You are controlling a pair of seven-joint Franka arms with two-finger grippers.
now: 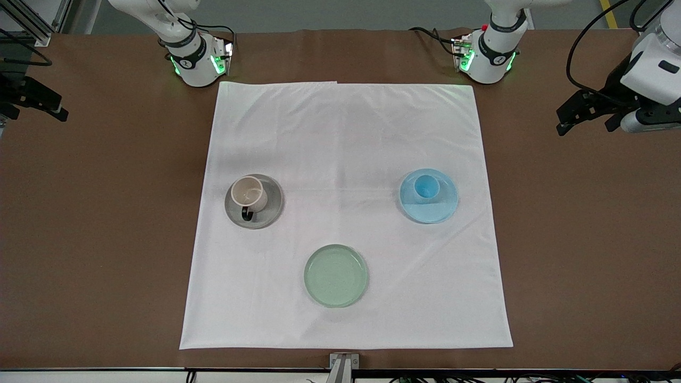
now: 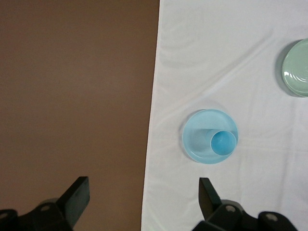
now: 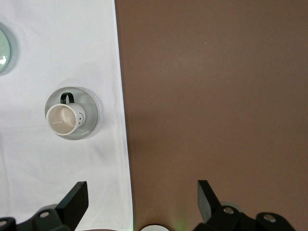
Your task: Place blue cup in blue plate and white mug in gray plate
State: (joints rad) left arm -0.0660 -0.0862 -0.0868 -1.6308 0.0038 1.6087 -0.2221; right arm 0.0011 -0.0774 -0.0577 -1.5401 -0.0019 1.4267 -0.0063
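I saw both task things already on their plates, and both grippers were well apart from them.

The blue cup (image 1: 426, 186) stood upright in the blue plate (image 1: 433, 211), at middle height of the front view, toward the left arm's end of the white cloth (image 1: 346, 133). It was not centred: it sat in the upper part of the plate, close to the rim. The left gripper (image 2: 143, 198) hung in the upper corner of the front view at the same end, over the bare brown table (image 1: 106, 223) and off the cloth. Its two fingers (image 2: 77, 196) were spread wide and held nothing. In the left wrist view the cup and its plate lay well ahead of the fingertips, nearer to the finger that showed over the cloth.

The white mug (image 1: 249, 194) stood upright on the gray plate (image 1: 272, 205), also at middle height of the front view, toward the right arm's end of the cloth. Its black handle pointed to the lower edge of that frame. The right gripper (image 3: 142, 199) was in the upper corner of the front view at the right arm's end, over the brown table. Its fingers (image 3: 76, 198) were wide apart too, with nothing between them. In the right wrist view the mug and plate lay well ahead of the fingertips, on the cloth.

A pale green plate (image 1: 336, 275) lay empty in the lower middle of the front view, nearer to the front camera than the other two plates.
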